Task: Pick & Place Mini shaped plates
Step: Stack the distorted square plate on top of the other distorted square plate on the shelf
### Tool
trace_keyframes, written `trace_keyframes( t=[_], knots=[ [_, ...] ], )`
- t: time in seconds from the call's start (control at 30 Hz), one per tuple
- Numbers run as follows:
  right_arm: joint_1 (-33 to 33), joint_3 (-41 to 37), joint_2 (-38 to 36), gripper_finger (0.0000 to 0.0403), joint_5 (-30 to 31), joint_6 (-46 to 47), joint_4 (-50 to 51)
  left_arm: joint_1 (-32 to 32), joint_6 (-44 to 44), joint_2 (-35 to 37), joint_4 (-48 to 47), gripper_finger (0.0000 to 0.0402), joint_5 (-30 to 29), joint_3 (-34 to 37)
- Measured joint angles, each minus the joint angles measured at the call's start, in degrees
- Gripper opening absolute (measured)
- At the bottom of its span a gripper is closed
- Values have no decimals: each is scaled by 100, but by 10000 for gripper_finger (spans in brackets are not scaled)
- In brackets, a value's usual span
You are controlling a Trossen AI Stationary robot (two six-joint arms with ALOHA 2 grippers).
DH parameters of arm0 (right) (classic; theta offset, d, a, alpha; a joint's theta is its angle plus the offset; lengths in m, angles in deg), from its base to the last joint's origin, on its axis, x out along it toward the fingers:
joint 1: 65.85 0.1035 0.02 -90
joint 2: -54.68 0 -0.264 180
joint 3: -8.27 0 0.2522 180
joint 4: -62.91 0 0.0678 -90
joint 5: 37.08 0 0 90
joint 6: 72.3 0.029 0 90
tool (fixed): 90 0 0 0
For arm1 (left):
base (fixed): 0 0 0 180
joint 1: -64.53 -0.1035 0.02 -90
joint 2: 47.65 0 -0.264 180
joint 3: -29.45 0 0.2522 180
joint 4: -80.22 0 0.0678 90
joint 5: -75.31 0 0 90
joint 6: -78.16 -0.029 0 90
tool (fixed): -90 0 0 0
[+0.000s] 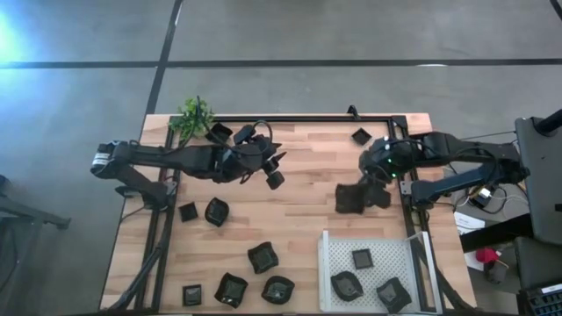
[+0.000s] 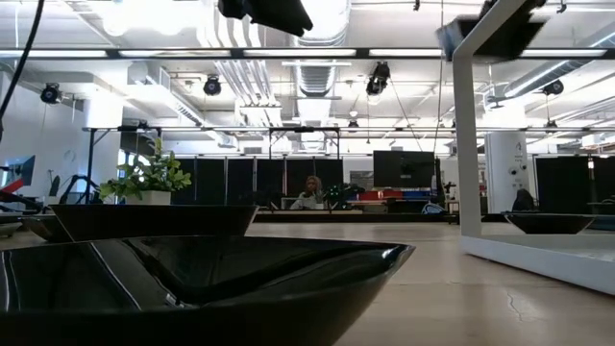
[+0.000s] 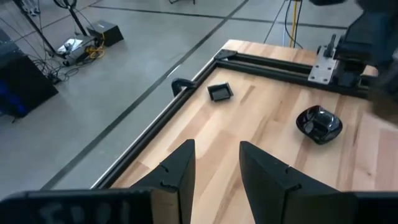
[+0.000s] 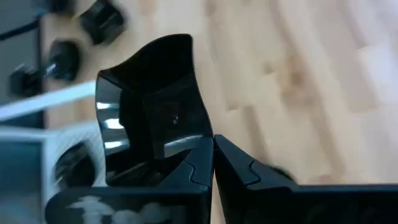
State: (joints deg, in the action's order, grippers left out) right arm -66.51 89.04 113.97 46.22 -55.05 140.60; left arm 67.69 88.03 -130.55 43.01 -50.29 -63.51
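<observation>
Looking straight down, no writing reads on the pale wooden table (image 1: pixel 299 219). Right gripper (image 1: pixel 364 195) clamps a glossy black wavy-edged mini plate (image 1: pixel 351 198) at 12 o'clock from the white perforated tray (image 1: pixel 329 263). Left gripper (image 1: pixel 274 168), fingers parted, holds nothing. Low view: open-ceilinged office.

CLEAR: table centre (image 1: pixel 299 224) – bare | BLOCKED: tray (image 1: pixel 334 254) – 3 plates (image 1: pixel 362 259) inside

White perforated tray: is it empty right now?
No, the white perforated tray already holds three small black plates, seen from above.
</observation>
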Motion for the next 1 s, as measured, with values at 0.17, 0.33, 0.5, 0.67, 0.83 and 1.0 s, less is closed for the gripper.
trace_keyframes(
  t=[0.17,0.33,0.5,0.67,0.83,1.0],
  knots=[
    [712,80,7,8,-650,84,408,0,-142,14,-64,120,-1,4],
    [1641,-93,49,8,-1190,223,458,0,-144,14,-65,119,-1,7],
    [2596,-331,122,8,-1338,216,473,0,-149,14,-67,119,1,9],
    [3342,-586,301,8,-1347,499,426,-4,-149,14,-66,119,0,9],
    [3832,-863,638,8,-1338,508,57,-4,-150,14,-67,119,-1,9],
    [4179,-1061,1037,8,-1327,376,-617,-3,-151,14,-65,119,0,9]
  ],
)
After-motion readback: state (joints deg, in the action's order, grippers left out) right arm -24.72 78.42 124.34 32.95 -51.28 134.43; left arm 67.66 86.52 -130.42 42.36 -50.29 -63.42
